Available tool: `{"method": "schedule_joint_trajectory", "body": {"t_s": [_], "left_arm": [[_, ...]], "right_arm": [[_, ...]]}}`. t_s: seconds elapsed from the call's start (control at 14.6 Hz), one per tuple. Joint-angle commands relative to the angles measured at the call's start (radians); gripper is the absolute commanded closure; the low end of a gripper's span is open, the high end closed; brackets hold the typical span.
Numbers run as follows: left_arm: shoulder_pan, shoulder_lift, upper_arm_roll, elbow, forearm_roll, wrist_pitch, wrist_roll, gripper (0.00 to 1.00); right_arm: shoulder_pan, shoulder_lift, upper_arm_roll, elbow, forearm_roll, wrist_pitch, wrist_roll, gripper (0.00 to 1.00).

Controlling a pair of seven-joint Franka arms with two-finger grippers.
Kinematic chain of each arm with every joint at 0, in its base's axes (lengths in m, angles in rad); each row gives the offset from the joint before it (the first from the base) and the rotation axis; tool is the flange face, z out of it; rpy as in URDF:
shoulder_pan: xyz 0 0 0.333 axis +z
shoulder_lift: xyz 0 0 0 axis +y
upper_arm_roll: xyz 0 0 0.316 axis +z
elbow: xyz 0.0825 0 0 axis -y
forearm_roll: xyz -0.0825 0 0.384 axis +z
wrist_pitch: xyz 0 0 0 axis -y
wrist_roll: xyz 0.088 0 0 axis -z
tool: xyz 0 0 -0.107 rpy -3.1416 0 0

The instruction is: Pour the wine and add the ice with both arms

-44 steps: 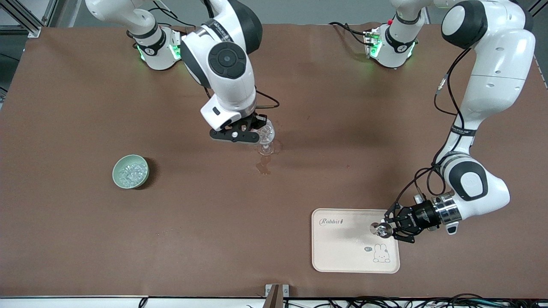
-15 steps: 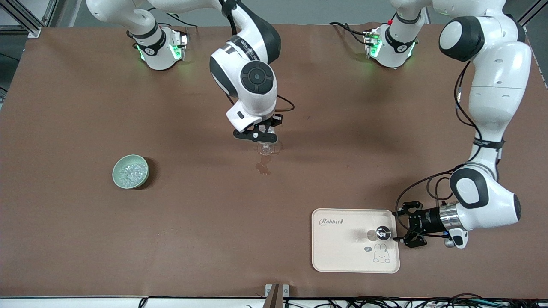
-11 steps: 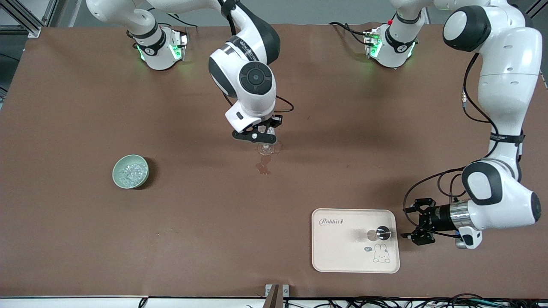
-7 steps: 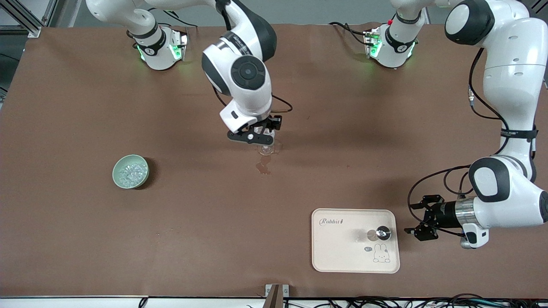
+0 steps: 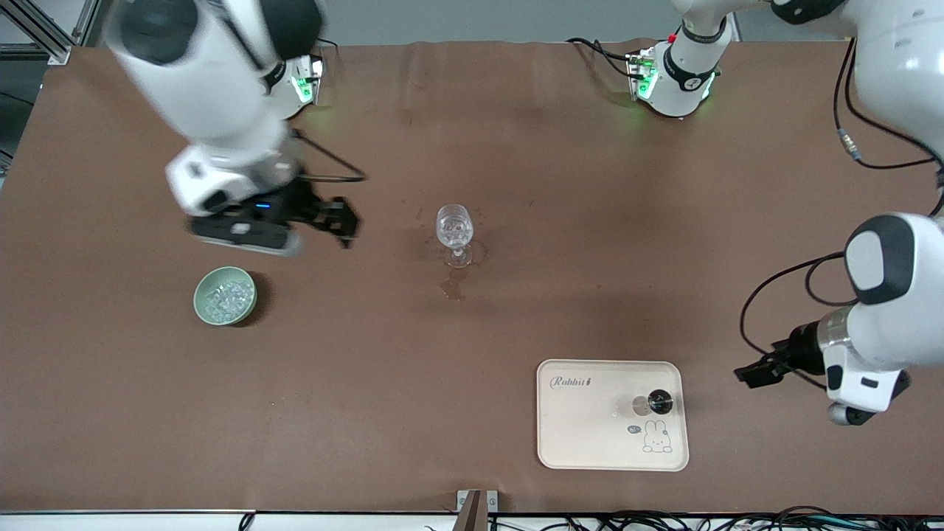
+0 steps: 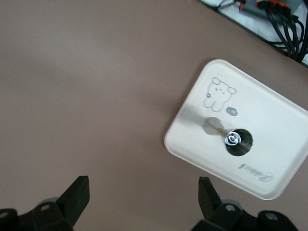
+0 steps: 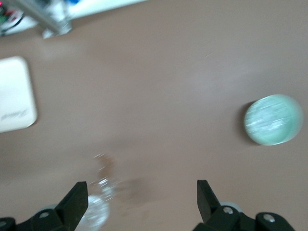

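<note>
A clear stemmed wine glass (image 5: 453,230) stands upright mid-table, alone; it also shows, blurred, in the right wrist view (image 7: 95,212). The pale green bowl (image 5: 225,295) (image 7: 273,119) holds several pieces of ice (image 5: 223,298). My right gripper (image 5: 339,221) (image 7: 140,199) is open and empty, up in the air between the glass and the bowl. On the cream tray (image 5: 590,435) (image 6: 274,120) stands a small shiny metal jigger; no wine itself shows. My left gripper (image 5: 748,372) (image 6: 143,195) is open and empty over bare table, beside the tray.
A wet stain (image 5: 453,287) lies on the brown tablecloth just in front of the glass foot, nearer the front camera. Both arm bases (image 5: 675,74) stand along the table's top edge. The tray's corner (image 7: 14,94) shows in the right wrist view.
My right gripper opened, let go of the glass and swung fast toward the bowl. My left gripper drew back from the jigger and the tray toward the left arm's end.
</note>
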Motion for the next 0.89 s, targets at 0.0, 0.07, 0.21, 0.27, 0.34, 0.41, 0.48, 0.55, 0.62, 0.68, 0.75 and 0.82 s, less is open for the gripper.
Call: {"method": "schedule_joint_trajectory", "body": {"t_s": [0.0, 0.07, 0.21, 0.27, 0.34, 0.41, 0.48, 0.55, 0.62, 0.68, 0.75, 0.82], "left_arm": [[-0.023, -0.153, 0.008, -0.038, 0.126, -0.094, 0.144, 0.0], [-0.018, -0.199, 0.009, -0.038, 0.122, -0.127, 0.236, 0.0], [-0.013, -0.262, 0.009, -0.04, 0.114, -0.186, 0.324, 0.0], [-0.012, -0.29, 0.008, -0.04, 0.096, -0.227, 0.338, 0.0], [-0.012, -0.322, 0.011, -0.041, 0.07, -0.264, 0.353, 0.0], [-0.01, -0.353, 0.012, -0.058, 0.029, -0.278, 0.384, 0.0], [-0.012, -0.4, 0.024, -0.098, -0.022, -0.296, 0.41, 0.0], [-0.021, -0.464, 0.056, -0.174, -0.054, -0.296, 0.415, 0.0], [-0.035, -0.529, 0.083, -0.245, -0.068, -0.293, 0.416, 0.0], [-0.058, -0.584, 0.098, -0.308, -0.075, -0.29, 0.418, 0.0], [-0.088, -0.642, 0.144, -0.365, -0.088, -0.29, 0.427, 0.0], [-0.143, -0.682, 0.191, -0.414, -0.104, -0.29, 0.445, 0.0]], "right_arm": [[-0.076, -0.078, -0.004, -0.039, -0.079, -0.02, -0.038, 0.0], [-0.142, -0.094, 0.005, -0.039, -0.078, -0.032, -0.063, 0.0], [-0.233, -0.12, 0.017, -0.039, -0.076, -0.096, -0.158, 0.0], [-0.289, -0.138, 0.03, -0.041, -0.071, -0.118, -0.219, 0.0], [-0.343, -0.159, 0.045, -0.047, -0.067, -0.14, -0.283, 0.0], [-0.409, -0.167, 0.065, -0.047, -0.064, -0.175, -0.349, 0.0], [-0.469, -0.169, 0.092, -0.045, -0.062, -0.198, -0.392, 0.0], [-0.524, -0.176, 0.122, -0.045, -0.061, -0.201, -0.434, 0.0], [-0.55, -0.184, 0.129, -0.05, -0.053, -0.209, -0.484, 0.0], [-0.554, -0.184, 0.12, -0.061, -0.027, -0.213, -0.505, 0.0], [-0.552, -0.181, 0.104, -0.064, -0.013, -0.204, -0.506, 0.0], [-0.552, -0.18, 0.103, -0.065, -0.012, -0.194, -0.506, 0.0]]}}
